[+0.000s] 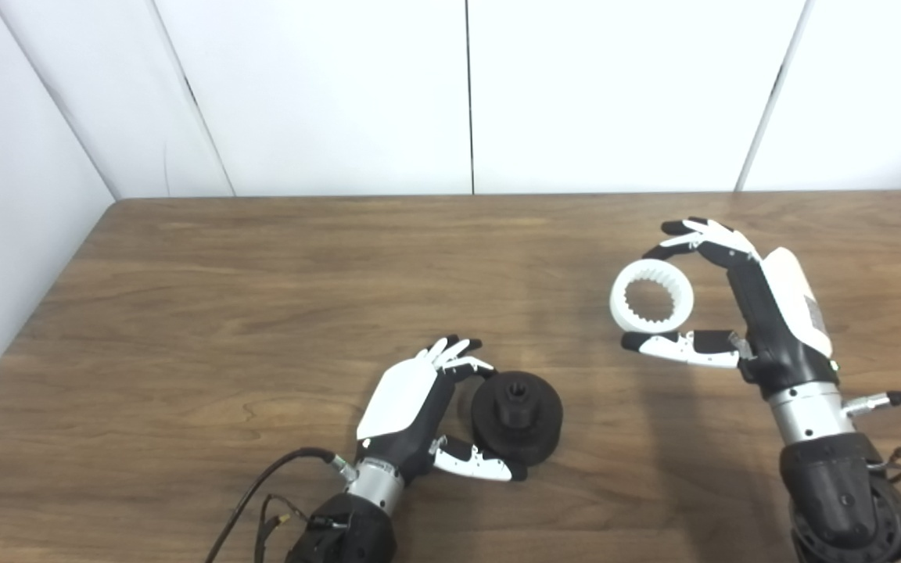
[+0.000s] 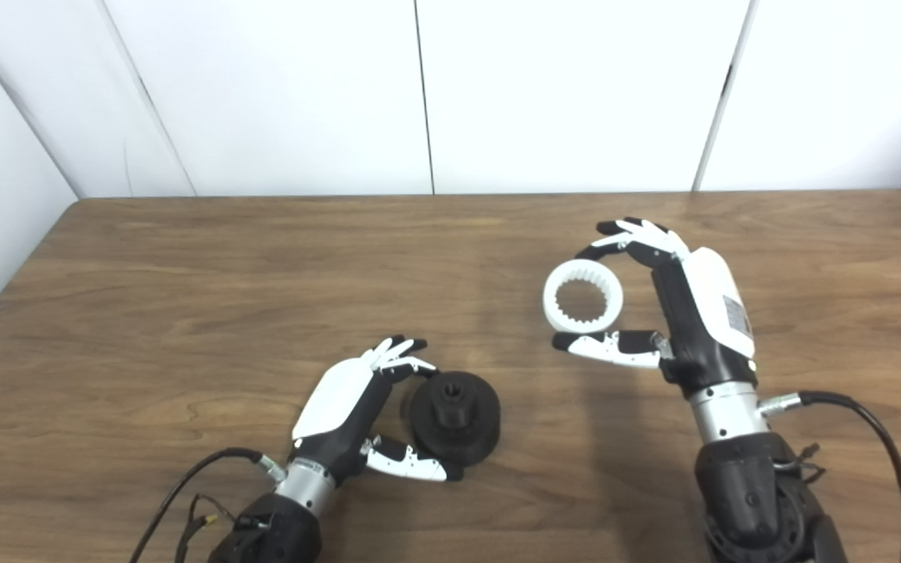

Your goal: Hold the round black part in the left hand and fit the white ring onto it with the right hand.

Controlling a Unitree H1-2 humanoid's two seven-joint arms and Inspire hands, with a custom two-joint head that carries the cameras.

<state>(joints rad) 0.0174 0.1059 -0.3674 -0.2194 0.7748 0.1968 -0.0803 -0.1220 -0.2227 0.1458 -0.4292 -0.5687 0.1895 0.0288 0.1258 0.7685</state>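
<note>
Black round part sits on our wooden surface, cupped between fingers and thumb of our left hand. Farther off to the right, our right hand pinches the toothed white ring, seemingly lifted off the wood.

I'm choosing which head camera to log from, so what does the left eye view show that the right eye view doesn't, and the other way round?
Only the left eye view: a wider stretch of the left wall panel; its right edge crops the right arm's cable.

Only the right eye view: that cable's full loop and a wall seam at the far right edge.

Both: the left hand cupped around the round black part on the table, and the right hand with the toothed white ring between thumb and fingers. Whether either hand grips firmly cannot be told.
</note>
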